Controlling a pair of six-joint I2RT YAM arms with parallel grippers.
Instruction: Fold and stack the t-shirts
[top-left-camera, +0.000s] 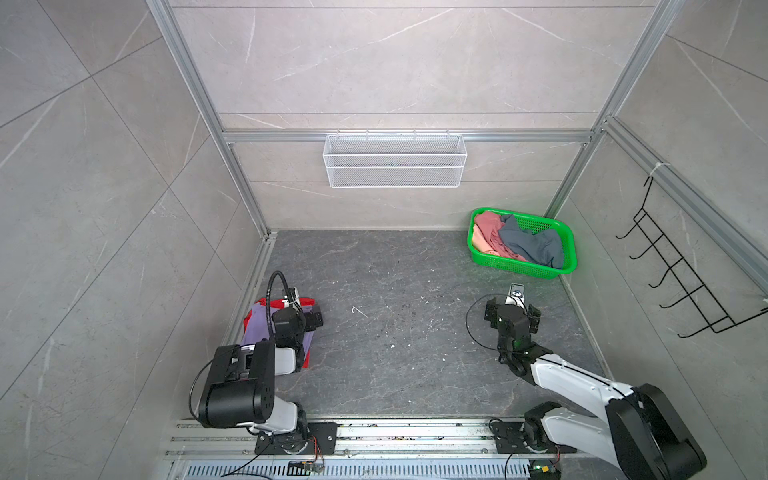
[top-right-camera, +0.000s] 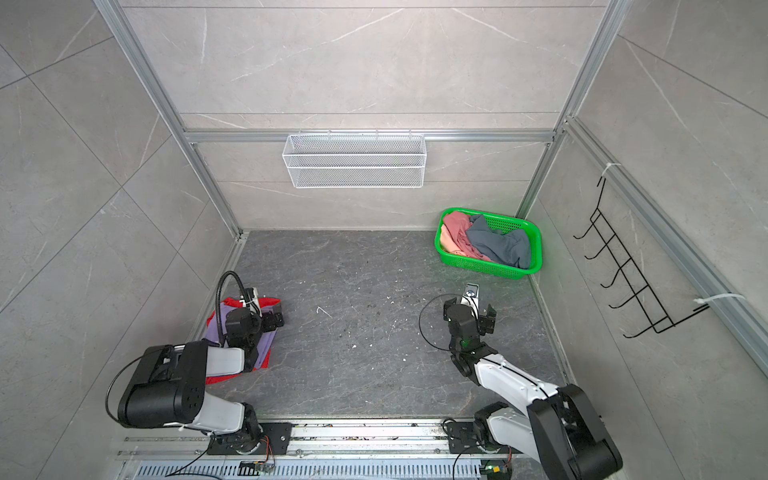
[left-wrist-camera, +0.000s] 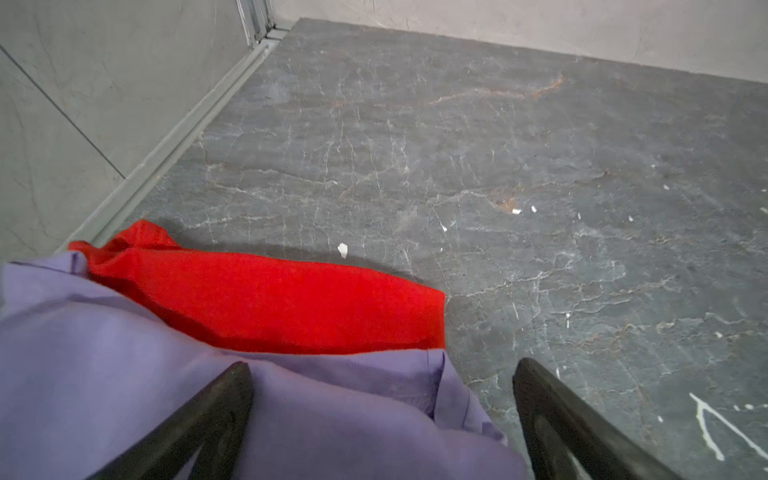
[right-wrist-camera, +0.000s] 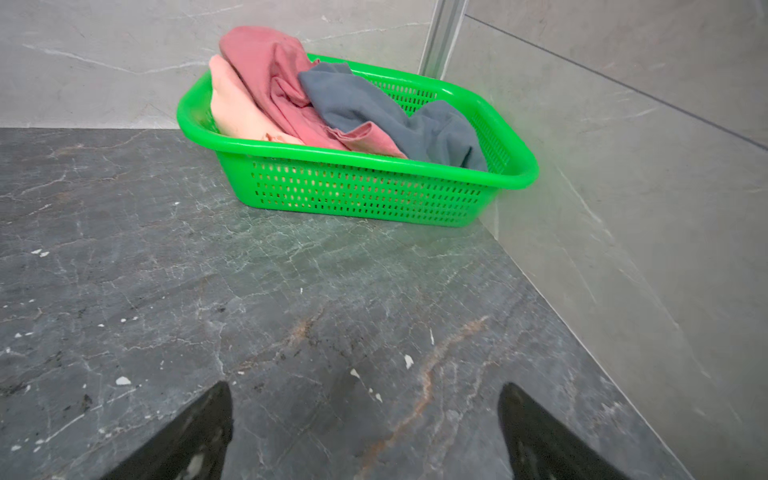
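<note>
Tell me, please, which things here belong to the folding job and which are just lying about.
Job: lavender t-shirt, red t-shirt under it, pink t-shirt, peach t-shirt, grey-blue t-shirt.
Just lying about: green basket holding the last three, white wire basket, black hook rack.

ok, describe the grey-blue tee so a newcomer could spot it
Find the green mesh basket in the far right corner. Of the crumpled tees inside, the grey-blue t-shirt lies toward the right wall, the only dark one beside the pink t-shirt and peach t-shirt.
</note>
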